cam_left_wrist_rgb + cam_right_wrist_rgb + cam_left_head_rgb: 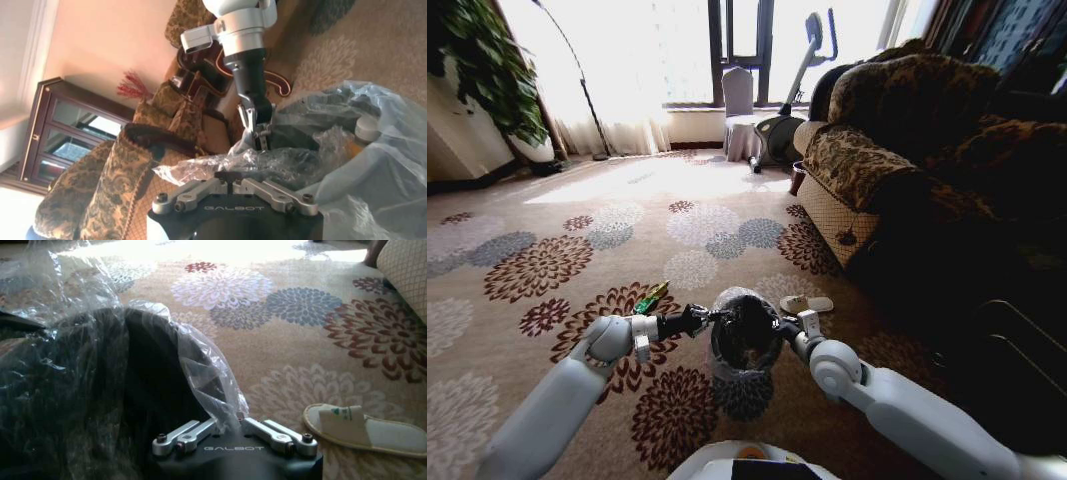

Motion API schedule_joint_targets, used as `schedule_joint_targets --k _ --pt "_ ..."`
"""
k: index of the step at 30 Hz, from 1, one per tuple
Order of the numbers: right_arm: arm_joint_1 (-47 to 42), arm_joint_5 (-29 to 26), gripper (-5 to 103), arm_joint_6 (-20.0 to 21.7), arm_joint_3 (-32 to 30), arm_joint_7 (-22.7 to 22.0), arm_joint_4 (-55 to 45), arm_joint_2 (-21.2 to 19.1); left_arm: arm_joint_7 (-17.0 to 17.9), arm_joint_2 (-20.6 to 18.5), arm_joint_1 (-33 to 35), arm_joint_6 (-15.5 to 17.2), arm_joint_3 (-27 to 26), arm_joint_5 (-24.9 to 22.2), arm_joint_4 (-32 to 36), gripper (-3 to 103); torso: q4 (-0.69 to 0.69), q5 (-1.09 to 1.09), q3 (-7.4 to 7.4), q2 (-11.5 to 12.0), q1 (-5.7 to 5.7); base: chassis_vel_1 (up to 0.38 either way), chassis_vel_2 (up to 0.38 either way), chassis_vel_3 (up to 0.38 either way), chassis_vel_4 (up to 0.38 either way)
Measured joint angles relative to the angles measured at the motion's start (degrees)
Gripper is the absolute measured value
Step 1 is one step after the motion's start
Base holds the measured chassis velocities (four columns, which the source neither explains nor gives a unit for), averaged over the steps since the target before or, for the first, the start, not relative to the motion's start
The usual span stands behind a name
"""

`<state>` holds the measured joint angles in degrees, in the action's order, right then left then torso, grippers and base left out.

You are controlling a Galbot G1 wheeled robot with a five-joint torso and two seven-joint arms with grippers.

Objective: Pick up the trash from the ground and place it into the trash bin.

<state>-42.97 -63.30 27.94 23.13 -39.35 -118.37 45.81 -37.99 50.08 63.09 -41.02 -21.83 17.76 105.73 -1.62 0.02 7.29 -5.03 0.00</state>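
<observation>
Open floral carpet [577, 230] stretches from 9 to 12 o'clock, toward a bright window with a floor lamp [577, 80] and a potted plant [487, 70] at 10 o'clock; from 1 to 3 o'clock a dark patterned sofa [897, 130] closes off that side. The small round black trash bin [745, 340] with a crinkled translucent plastic liner stands dead ahead at 12 o'clock, close to the robot, between the two arms. The left gripper [717, 315] sits at the bin's 9 o'clock rim, its fingers pressed together on a fold of the liner [220, 162]. The right gripper [779, 325] sits at the 3 o'clock rim, likewise pinching the liner's edge [220, 390]. Inside the bag some pale litter [367, 127] shows dimly. A green foil wrapper [651, 297] lies on the carpet at 11 o'clock, near the left arm. A white slipper [807, 304] lies at 1 o'clock, just beyond the bin.
</observation>
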Motion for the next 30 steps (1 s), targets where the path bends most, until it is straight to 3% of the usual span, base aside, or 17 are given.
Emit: schedule_joint_targets --k 4,6,12,14,15,18,22,25,26,28,29,30 --pt "0.2 -0.2 0 -0.2 0.7 -0.2 0.8 1.7 1.5 0.5 -1.0 0.0 2.6 -0.2 -1.6 -1 0.0 -0.02 0.0 0.0 0.0 0.0 0.0 0.0 0.0" --pt "0.2 -0.2 0 -0.3 0.7 -0.2 1.0 1.9 2.1 0.5 -0.9 0.0 2.8 -0.4 -1.7 4 0.0 -0.02 0.0 0.0 0.0 0.0 0.0 0.0 0.0" --pt "0.5 -0.2 0 -0.7 0.7 -0.2 2.0 2.9 3.2 0.0 1.4 0.3 3.0 -2.6 -1.1 31 -0.01 -0.02 0.0 0.0 0.0 0.0 0.0 0.0 0.0" --pt "0.5 -0.1 0 -0.8 0.7 -0.2 2.1 3.0 3.2 0.0 1.7 0.4 2.9 -3.1 -0.8 31 -0.01 -0.02 0.0 0.0 0.0 0.0 0.0 0.0 0.0" --pt "0.4 -0.1 0 -0.9 0.7 -0.2 2.3 3.2 3.2 -0.2 2.1 0.4 2.5 -3.9 -0.3 42 -0.01 -0.02 0.0 0.0 0.0 0.0 0.0 0.0 0.0" --pt "0.1 0.0 0 -1.0 0.6 -0.1 2.5 3.4 2.7 -0.4 2.8 0.5 1.8 -5.1 0.7 47 0.0 -0.02 0.0 0.0 0.0 0.0 0.0 0.0 0.0" --pt "-0.6 0.7 0 -1.5 -0.2 0.7 3.1 3.9 1.3 -1.4 5.8 0.6 0.3 -7.5 2.5 69 -0.01 -0.01 0.0 0.0 0.0 0.0 0.0 0.0 0.0" --pt "-1.0 0.8 0 -1.8 -0.5 1.0 3.2 3.9 0.7 -1.5 6.8 0.5 0.1 -7.9 2.6 74 -0.01 -0.02 0.0 0.0 0.0 0.0 0.0 0.0 0.0" --pt "-1.4 0.9 0 -2.0 -1.0 1.5 3.2 3.9 -0.3 -1.4 7.6 0.4 -0.2 -8.3 2.4 85 -0.01 -0.01 0.0 0.0 0.0 0.0 0.0 0.0 0.0" --pt "-1.7 1.0 0 -2.1 -1.3 1.8 3.2 3.9 -0.6 -1.3 8.0 0.1 -0.3 -8.4 2.1 85 0.0 -0.01 0.0 0.0 0.0 0.0 0.0 0.0 0.0" --pt "-2.3 1.4 0 -2.8 -2.0 2.7 3.3 3.7 -0.8 -1.2 8.8 -0.4 -0.5 -9.3 1.8 96 0.0 -0.03 0.0 0.0 0.0 0.0 0.0 0.0 0.0" --pt "-2.7 1.6 0 -3.1 -2.3 3.1 3.3 3.6 -0.9 -1.2 9.4 -0.5 -0.8 -10.2 1.9 96 0.0 -0.03 0.0 0.0 0.0 0.0 0.0 0.0 0.0"
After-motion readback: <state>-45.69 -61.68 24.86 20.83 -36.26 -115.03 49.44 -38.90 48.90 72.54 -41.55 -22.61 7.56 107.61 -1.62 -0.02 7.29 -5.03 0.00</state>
